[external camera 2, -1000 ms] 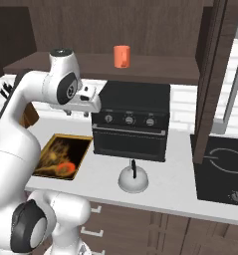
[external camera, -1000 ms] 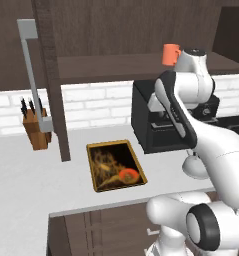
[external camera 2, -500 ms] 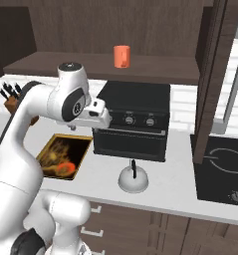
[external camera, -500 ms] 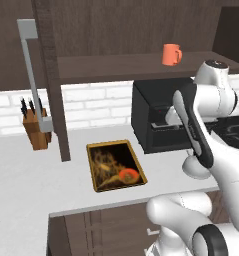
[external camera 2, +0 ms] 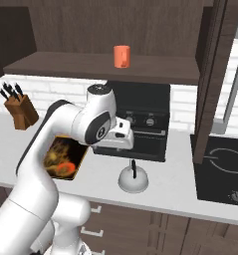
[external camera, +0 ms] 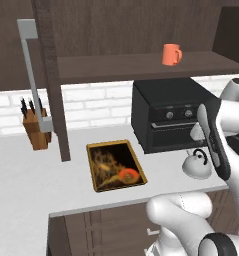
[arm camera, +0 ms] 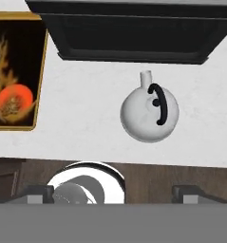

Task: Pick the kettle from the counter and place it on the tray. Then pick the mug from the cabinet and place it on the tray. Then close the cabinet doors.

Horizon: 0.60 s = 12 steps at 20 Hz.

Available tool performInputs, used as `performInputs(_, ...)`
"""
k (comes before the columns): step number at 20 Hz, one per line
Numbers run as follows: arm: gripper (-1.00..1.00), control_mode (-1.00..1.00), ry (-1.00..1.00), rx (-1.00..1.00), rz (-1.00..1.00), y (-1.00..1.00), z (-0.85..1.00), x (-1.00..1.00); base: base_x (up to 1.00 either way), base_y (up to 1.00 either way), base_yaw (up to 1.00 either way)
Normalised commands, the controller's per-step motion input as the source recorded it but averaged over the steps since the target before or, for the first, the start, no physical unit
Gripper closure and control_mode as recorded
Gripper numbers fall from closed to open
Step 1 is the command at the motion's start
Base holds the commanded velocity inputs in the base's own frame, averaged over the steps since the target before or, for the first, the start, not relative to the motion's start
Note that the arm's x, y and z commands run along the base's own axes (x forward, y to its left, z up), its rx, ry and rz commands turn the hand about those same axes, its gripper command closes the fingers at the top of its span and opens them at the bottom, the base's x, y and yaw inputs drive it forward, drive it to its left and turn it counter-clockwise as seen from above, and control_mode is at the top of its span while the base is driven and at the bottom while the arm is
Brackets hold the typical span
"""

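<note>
Hand view looks down on the kettle (arm camera: 149, 114), upright on the counter (arm camera: 86, 128) just in front of the black oven (arm camera: 134, 33); the gripper (arm camera: 115, 192) hangs above, jaws apart, empty. The tray (arm camera: 20, 126) lies left of the oven.

grey-white counter (external camera: 21, 185), tray (external camera: 115, 165), kettle (external camera: 197, 165), black oven (external camera: 171, 120), knife block (external camera: 36, 131)

Silver-grey kettle (arm camera: 149, 113), orange mug (external camera: 171, 54), gold-rimmed brown tray (external camera: 94, 167), white counter (external camera: 26, 175).
</note>
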Motion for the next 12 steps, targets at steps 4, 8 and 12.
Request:
performInputs(4, -1.0, -1.0, 0.14, 0.0, 0.0, -0.67, -0.39, 0.03, 0.0, 0.0, 0.0)
performInputs(8, -1.0, -1.0, 0.15, -0.03, 0.02, -0.23, -0.43, 0.37, 0.0, 0.0, 0.0)
performInputs(12, -1.0, -1.0, 0.15, -0.01, 0.04, -0.23, -0.38, 0.48, 0.0, 0.0, 0.0)
